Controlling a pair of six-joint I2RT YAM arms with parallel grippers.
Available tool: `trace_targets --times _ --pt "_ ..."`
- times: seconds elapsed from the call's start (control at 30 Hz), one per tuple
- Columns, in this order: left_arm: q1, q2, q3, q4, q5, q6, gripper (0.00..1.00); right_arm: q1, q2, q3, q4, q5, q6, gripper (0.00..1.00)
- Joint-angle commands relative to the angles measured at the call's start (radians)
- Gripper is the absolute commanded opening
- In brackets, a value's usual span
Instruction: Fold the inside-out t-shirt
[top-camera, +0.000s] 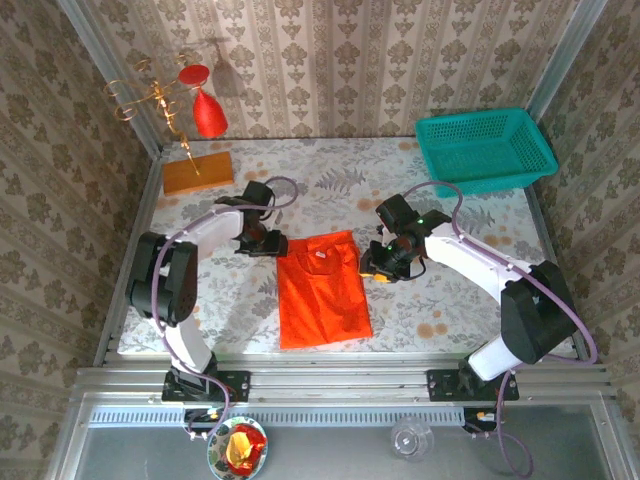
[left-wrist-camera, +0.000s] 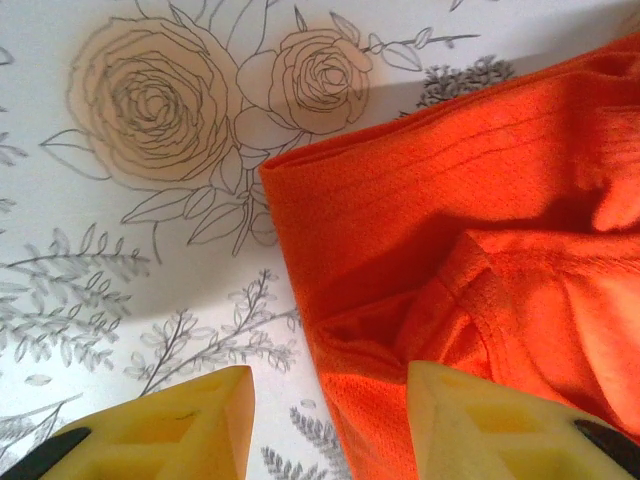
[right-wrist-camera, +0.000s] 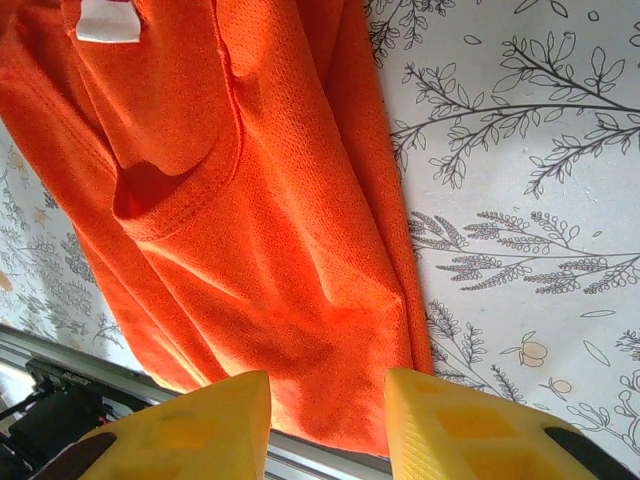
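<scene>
I work in a lab booth dressed like a home. Damask wallpaper panels (top-camera: 350, 60) enclose a floral-printed table (top-camera: 450, 300). My arms (top-camera: 470, 262) bolt to an aluminium rail (top-camera: 340, 382).

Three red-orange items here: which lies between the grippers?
The t-shirt, partly folded, in the middle; the wooden block and wine glass sit in the far left corner.
</scene>
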Motion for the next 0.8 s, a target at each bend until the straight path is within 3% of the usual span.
trace_targets --times 0.0,0.37,0.5,0.77 --pt "-0.013 0.047 0.046 -0.029 -0.023 0.015 0.45 -0.007 -0.027 -0.014 -0.035 0.014 -0.014 0.37" --pt "-0.046 0.147 0.064 -0.016 -0.050 -0.003 0.39 -0.016 -0.022 -0.013 -0.040 0.036 -0.023 0.37" --pt "-0.051 0.180 0.052 -0.020 -0.075 -0.010 0.35 -0.021 0.014 0.028 -0.093 0.133 -0.058 0.36" --pt "-0.092 0.177 -0.016 0.020 -0.075 -0.026 0.13 -0.027 0.198 0.164 -0.084 0.218 -0.144 0.37"
